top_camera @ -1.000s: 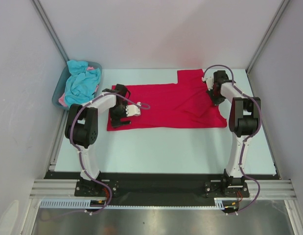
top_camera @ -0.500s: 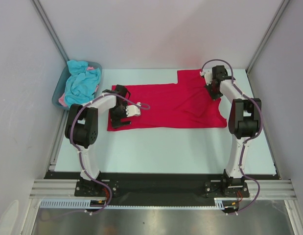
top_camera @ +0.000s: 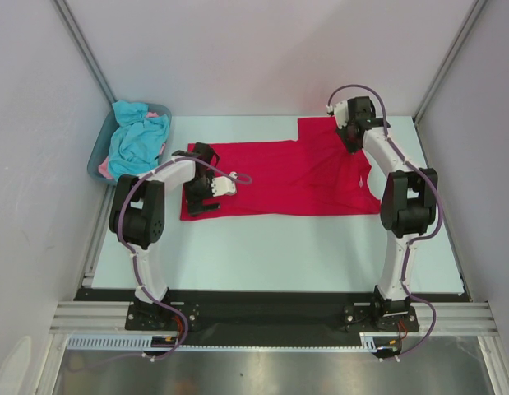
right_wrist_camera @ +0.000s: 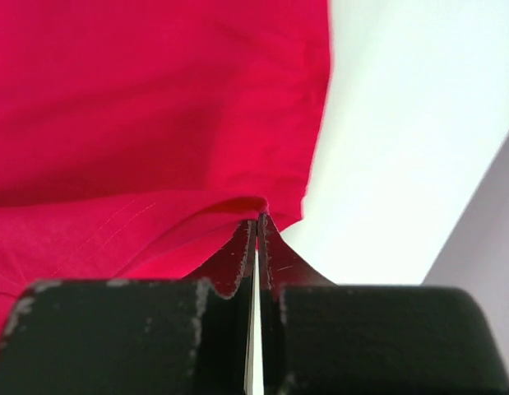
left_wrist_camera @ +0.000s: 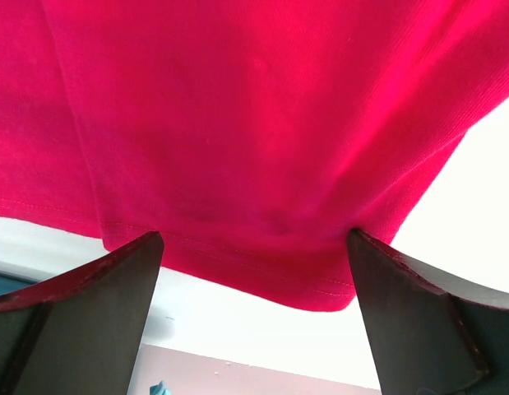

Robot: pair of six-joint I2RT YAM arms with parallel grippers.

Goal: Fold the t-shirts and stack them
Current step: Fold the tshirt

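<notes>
Red t-shirt [top_camera: 279, 177] lies spread flat across the middle of the table [top_camera: 279, 255], its hem to the left and its sleeves and collar to the right. The left gripper [top_camera: 201, 202] sits right on that left hem, at the near corner of the cloth. The left wrist view shows it plainly: the jaws stand wide apart, one dark finger [left_wrist_camera: 90, 288] on each side, with the stitched red edge lying between them and neither finger closed on it. Nothing is held there.

Over to the far right, the right gripper [top_camera: 350, 140] is raised above the shirt by the far sleeve. Its jaws are pressed tight together, and in the right wrist view a small raised peak of red cloth meets the fingertips [right_wrist_camera: 256, 218], so that is a pinch on the shirt, with pale table showing just beyond the cloth's edge.

As for the arms, the left one rises from its near base, bends at a high elbow, and sends its forearm right and down to the hem. The right one is stretched long toward the far side, elbow up, wrist tipped down over the sleeve.

At far left, well apart from all this, the tub [top_camera: 98, 160] holds crumpled turquoise t-shirts [top_camera: 139, 140] with a bit of pink cloth [top_camera: 106, 170] at its near edge.
</notes>
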